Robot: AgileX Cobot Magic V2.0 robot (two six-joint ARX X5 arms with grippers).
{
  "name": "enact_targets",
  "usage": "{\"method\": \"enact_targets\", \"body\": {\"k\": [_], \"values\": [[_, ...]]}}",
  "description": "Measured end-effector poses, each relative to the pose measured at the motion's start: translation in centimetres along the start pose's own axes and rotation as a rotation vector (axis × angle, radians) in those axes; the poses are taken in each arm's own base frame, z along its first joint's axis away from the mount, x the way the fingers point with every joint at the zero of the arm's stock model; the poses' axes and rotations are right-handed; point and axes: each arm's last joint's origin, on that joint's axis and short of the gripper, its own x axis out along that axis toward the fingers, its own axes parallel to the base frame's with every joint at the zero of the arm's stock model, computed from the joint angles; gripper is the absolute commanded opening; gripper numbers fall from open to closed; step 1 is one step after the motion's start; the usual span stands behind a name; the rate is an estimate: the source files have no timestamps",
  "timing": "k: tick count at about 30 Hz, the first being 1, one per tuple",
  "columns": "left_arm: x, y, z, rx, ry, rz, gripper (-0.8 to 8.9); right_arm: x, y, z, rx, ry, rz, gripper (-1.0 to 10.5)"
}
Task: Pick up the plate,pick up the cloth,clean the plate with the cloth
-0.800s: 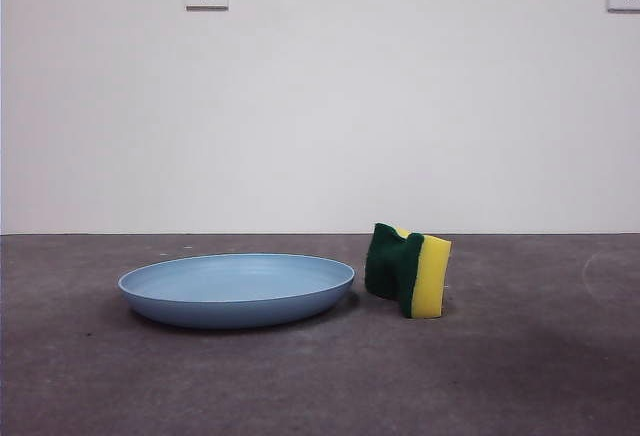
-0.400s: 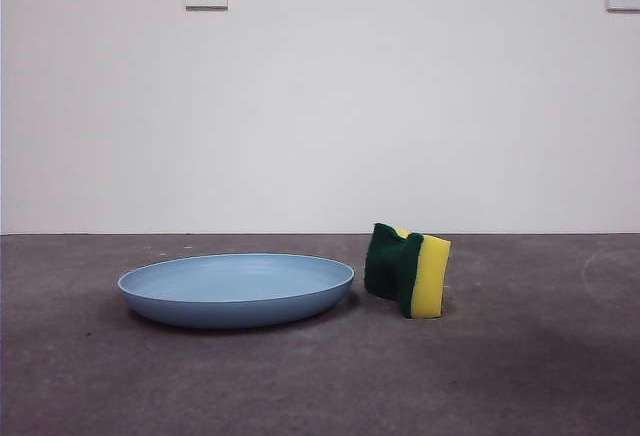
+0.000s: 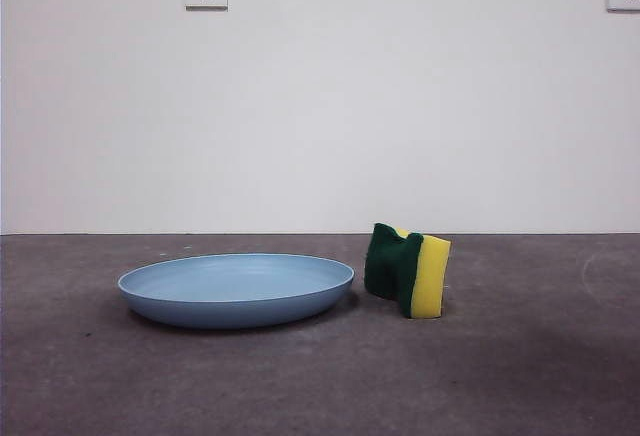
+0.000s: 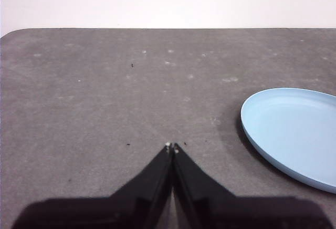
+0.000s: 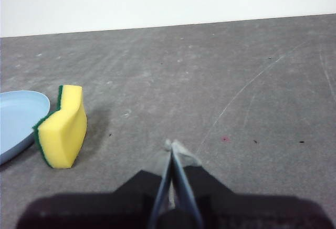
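On the grey table (image 3: 300, 386) we count one plate (image 3: 236, 290) lying flat, one cloth (image 3: 408, 271) on edge just beside it, and two empty grippers, left (image 4: 171, 146) and right (image 5: 171, 145), jaws pressed together, touching neither.

The dark grey, matte, lightly scratched table surface (image 3: 300, 386) carries a wide, shallow, round light-blue plastic plate (image 3: 237, 289) and, just beside its rim, a yellow foam sponge with a dark green scouring layer (image 3: 408, 270) standing on edge.
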Motion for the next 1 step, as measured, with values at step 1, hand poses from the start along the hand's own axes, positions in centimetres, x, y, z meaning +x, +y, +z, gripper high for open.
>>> {"method": "enact_targets", "body": {"k": [1], "values": [[0.00, 0.00, 0.00, 0.000, 0.000, 0.000, -0.03, 0.00, 0.00, -0.01, 0.000, 0.000, 0.000, 0.0]]}}
